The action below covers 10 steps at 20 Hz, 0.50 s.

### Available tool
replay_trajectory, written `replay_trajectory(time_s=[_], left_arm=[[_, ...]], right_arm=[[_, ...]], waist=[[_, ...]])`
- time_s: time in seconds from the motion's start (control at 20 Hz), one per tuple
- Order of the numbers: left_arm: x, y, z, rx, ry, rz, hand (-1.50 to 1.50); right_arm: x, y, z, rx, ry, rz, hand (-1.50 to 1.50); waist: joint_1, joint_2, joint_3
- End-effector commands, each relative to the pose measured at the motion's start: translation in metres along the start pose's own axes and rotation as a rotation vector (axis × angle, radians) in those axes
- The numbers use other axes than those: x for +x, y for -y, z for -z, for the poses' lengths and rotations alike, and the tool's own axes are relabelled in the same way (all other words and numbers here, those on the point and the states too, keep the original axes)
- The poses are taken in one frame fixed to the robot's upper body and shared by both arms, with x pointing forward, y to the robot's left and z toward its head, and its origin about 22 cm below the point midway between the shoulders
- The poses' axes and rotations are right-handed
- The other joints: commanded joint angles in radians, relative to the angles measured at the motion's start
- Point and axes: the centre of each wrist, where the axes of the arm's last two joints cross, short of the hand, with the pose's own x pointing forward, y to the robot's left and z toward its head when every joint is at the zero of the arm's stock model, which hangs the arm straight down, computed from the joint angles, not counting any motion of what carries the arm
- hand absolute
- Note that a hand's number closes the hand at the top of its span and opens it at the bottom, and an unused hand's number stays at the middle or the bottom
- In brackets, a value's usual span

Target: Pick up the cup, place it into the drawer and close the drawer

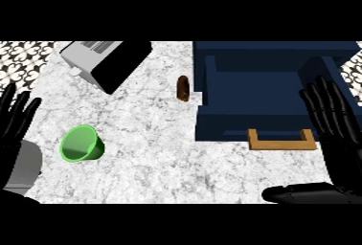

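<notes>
Green cup [82, 143] on counter, drawer [262, 103] open

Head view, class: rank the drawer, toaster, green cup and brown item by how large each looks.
1. drawer
2. toaster
3. green cup
4. brown item
The gaps are plain, so no ties.

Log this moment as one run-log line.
cup: upright on counter, untouched | drawer: open | left hand: open, resting | right hand: open beside drawer
</notes>
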Motion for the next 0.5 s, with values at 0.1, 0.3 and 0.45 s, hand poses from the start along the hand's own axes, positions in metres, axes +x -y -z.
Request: replay_trajectory(time_s=[0.1, 0.3, 0.45], left_arm=[[-0.022, -0.054, -0.004, 0.028, -0.058, -0.054, -1.5], [-0.054, -0.058, -0.002, 0.04, -0.117, -0.008, -1.5], [-0.063, -0.062, -0.005, 0.067, -0.152, -0.009, -1.5]], right_arm=[[-0.015, -0.001, 0.018, 0.052, -0.03, 0.021, -1.5], [-0.024, 0.017, 0.026, 0.054, -0.024, 0.013, -1.5], [-0.015, 0.013, 0.031, 0.043, -0.016, 0.022, -1.5]], waist=[[-0.003, -0.001, 0.002], [-0.006, 0.0, 0.003], [-0.005, -0.002, 0.003]])
